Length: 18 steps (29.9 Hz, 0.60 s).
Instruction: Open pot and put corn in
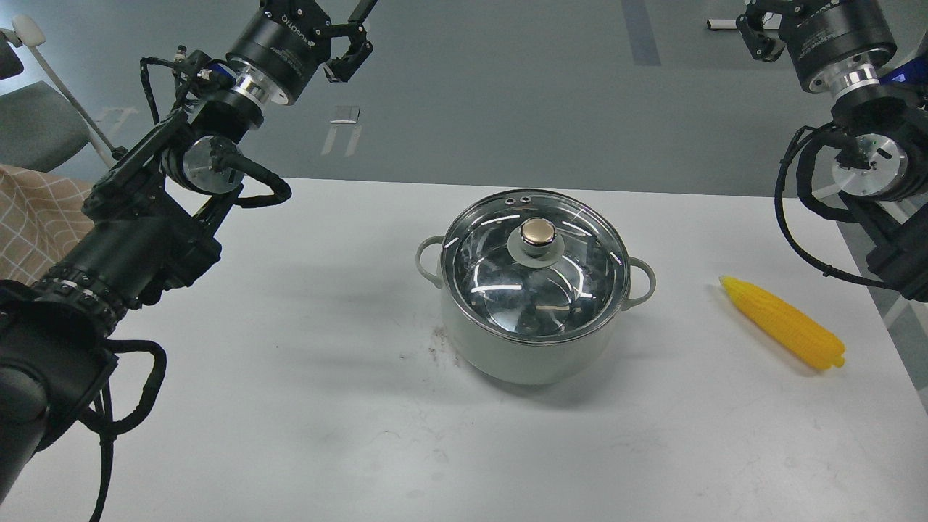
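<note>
While lid sits on pot, corn well below R end effector, grip unclear, L end effector released.

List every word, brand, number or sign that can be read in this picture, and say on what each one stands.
"ROBOTIQ", in white letters, seen upside down: on the black wrist body of the left gripper.
White letters on the black wrist body of the right gripper: cut off by the top edge, not readable.
Pot, lid, corn and table: no text visible.

ROBOTIQ (inverted) on left claw
</note>
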Motion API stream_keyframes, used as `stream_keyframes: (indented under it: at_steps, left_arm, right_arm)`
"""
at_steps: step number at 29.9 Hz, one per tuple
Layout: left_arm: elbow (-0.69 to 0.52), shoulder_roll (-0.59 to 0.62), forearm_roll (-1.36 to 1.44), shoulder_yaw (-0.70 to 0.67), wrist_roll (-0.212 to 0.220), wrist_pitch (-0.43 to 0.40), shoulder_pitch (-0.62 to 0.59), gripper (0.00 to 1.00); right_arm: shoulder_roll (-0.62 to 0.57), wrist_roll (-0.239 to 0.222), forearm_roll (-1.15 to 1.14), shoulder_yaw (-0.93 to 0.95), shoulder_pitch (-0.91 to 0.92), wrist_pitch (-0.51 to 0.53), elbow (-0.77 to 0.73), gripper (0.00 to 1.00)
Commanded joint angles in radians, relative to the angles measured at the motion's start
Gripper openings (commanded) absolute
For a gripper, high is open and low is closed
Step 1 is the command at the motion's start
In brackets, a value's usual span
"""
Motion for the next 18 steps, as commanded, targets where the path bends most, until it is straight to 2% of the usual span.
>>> stream_keyframes:
  at_steps: [1, 9, 12, 18]
  left_arm:
    - [-0.001, 0.0, -0.003, 0.0, 0.001, 0.0, 0.0, 0.98]
    - [0.019, 0.009, 0.005, 0.018, 0.019, 0.0, -0.014, 0.98]
    - [0.037, 0.009, -0.006, 0.017, 0.011, 0.0, -0.021, 0.98]
    - [0.057, 0.011, -0.005, 0.005, 0.01, 0.0, -0.018, 0.98]
  right_arm:
    - [-0.002, 0.0, 0.0, 0.0, 0.0, -0.002, 0.006, 1.0]
    - [-0.021, 0.0, -0.053, -0.015, -0.002, -0.005, 0.005, 1.0]
    - [-0.018, 0.0, -0.136, -0.044, 0.001, -0.008, -0.018, 1.0]
    - [-0.013, 0.0, -0.158, -0.05, -0.009, -0.04, -0.04, 1.0]
